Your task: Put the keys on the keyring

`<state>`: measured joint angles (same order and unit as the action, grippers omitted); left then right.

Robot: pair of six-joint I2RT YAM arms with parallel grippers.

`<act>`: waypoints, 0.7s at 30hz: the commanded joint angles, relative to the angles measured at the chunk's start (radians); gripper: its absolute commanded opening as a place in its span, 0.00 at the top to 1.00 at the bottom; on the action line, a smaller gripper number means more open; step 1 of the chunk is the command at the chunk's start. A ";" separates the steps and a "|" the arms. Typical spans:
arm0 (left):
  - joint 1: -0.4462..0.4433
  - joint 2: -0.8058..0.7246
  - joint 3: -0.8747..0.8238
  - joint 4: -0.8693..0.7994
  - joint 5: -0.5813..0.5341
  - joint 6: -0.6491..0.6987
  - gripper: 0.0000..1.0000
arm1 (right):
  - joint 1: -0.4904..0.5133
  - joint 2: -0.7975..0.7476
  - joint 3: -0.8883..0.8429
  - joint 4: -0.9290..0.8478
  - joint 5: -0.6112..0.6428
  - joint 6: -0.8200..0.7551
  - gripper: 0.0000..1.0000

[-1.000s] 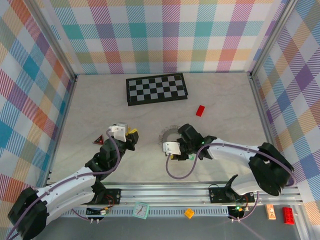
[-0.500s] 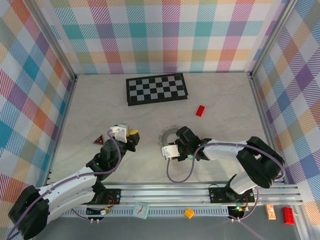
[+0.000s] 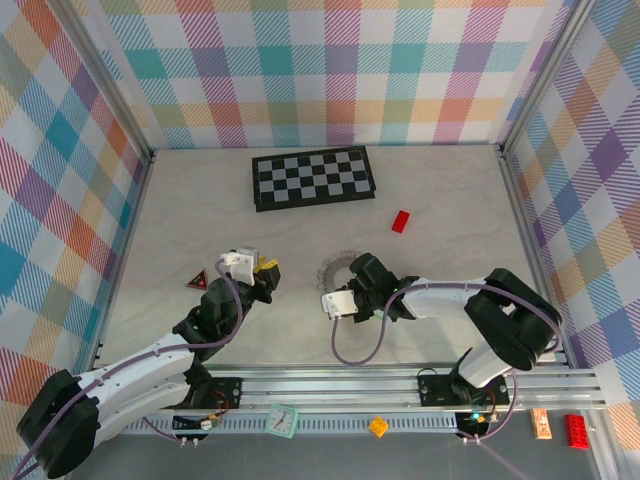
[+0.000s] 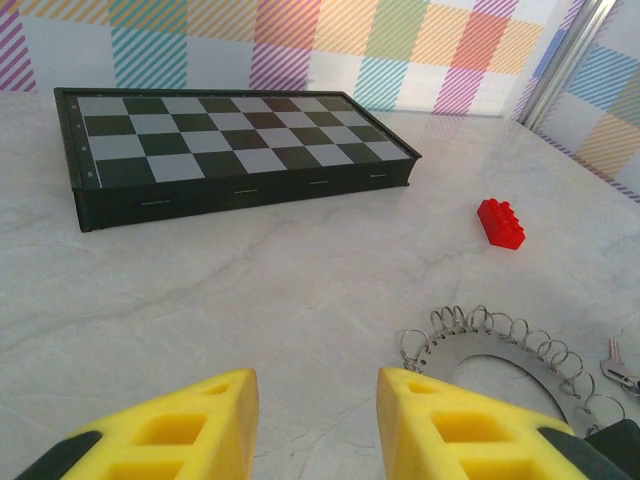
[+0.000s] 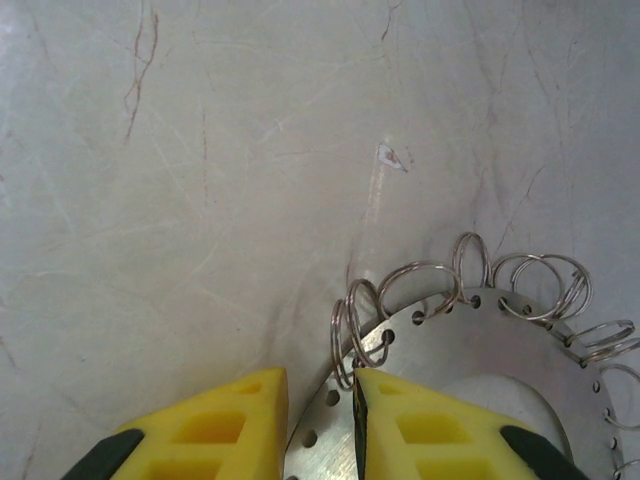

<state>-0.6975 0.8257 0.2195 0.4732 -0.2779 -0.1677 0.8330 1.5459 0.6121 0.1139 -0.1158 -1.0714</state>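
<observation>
The keyring (image 3: 338, 266) lies flat on the table, a grey metal ring fringed with wire loops. My right gripper (image 3: 345, 290) points down at its near-left rim. In the right wrist view the yellow fingers (image 5: 420, 425) stand a narrow gap apart, the right one over the keyring (image 5: 470, 340) plate, with the rim and a wire loop (image 5: 352, 335) just ahead of my right gripper (image 5: 320, 400). My left gripper (image 3: 266, 272) is open left of the keyring (image 4: 480, 350), nothing between the jaws of my left gripper (image 4: 317, 400). One small silver key (image 4: 620, 365) lies right of the ring.
A black-and-white chequered board (image 3: 313, 177) sits at the back of the table, also the chequered board (image 4: 230, 145) ahead of my left arm. A small red block (image 3: 401, 221) lies right of it, the same red block (image 4: 501, 222). A red triangular piece (image 3: 197, 281) lies left of my left gripper.
My right gripper has shifted a little to the left along the keyring's near rim, and its elbow has swung inward. The left arm has not moved.
</observation>
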 commanded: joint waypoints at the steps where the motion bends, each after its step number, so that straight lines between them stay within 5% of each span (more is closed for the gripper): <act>1: 0.013 0.000 0.008 0.035 0.011 0.005 0.65 | 0.011 0.017 0.026 0.024 -0.027 -0.011 0.76; 21: 0.013 -0.024 0.004 0.017 0.002 0.002 0.66 | 0.024 0.059 0.051 0.048 0.041 -0.017 0.92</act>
<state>-0.6975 0.8188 0.2195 0.4732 -0.2783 -0.1677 0.8467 1.5921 0.6434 0.1425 -0.0780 -1.0779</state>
